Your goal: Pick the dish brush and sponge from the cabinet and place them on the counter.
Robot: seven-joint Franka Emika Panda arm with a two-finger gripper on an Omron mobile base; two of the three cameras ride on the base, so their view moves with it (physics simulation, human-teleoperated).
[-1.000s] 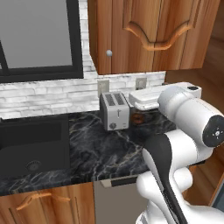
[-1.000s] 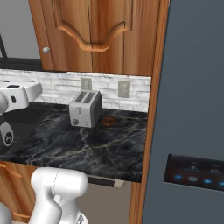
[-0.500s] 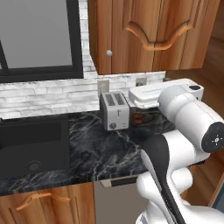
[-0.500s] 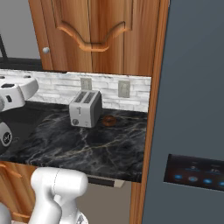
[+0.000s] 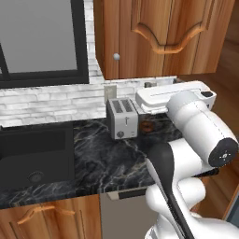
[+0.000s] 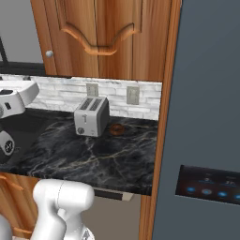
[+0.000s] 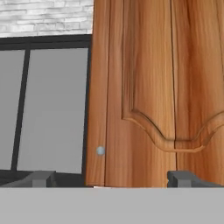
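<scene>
Starting at the far left, the black sink basin (image 5: 32, 158) sits sunk into the black marble-look surface with pale veins (image 5: 107, 158), under a dark-framed grey window (image 5: 39, 39). Right of these, a silver two-slot toaster (image 5: 122, 118) stands on that surface with a small orange-brown ring-shaped thing just beside it. Above hangs the reddish-brown wooden wall cabinet with arched panel door (image 5: 158, 37), its round grey knob (image 5: 116, 56) near the left edge, and the door is shut, so the dish brush and sponge are presumably inside, hidden. In the hand view the knob (image 7: 100, 150) lies left of centre and low, while the pincer (image 7: 111, 178) shows two tips spread wide apart, holding nothing. The step in hand is likely opening the door. Doing it well calls for shifting the hand toward the knob until it sits between the tips, closing squarely on it, then pulling along the door's swing arc, outward and round toward the hinge side.
</scene>
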